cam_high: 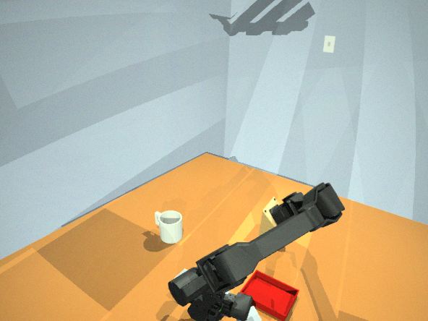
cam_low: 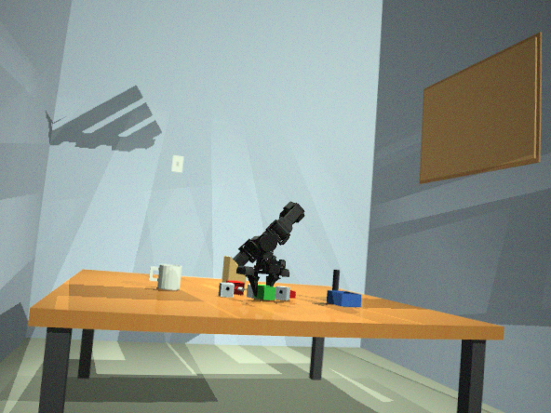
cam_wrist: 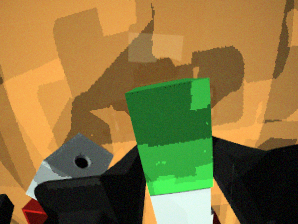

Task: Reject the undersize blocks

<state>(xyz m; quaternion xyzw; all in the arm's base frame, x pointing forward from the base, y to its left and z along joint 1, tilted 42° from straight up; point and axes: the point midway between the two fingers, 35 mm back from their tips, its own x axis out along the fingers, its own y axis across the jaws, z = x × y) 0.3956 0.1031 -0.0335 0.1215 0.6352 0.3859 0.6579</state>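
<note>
the gripper [cam_low: 263,289] [cam_wrist: 169,139] is clamped on the green gauge [cam_low: 266,293] [cam_wrist: 172,135]. a bored steel block [cam_low: 282,293] [cam_wrist: 75,160] sits near it, and the red tray [cam_high: 271,294] lies on the table [cam_high: 202,188] [cam_low: 186,312]

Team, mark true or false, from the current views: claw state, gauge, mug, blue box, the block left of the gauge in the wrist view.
1. The claw is shut on the green gauge. True.
2. The mug lies on its side. False: it stands upright on the table.
3. In the exterior view, the blue box is right of the gauge. True.
4. In the wrist view, the block left of the gauge shows no hole. False: a dark round hole shows in it.
</note>
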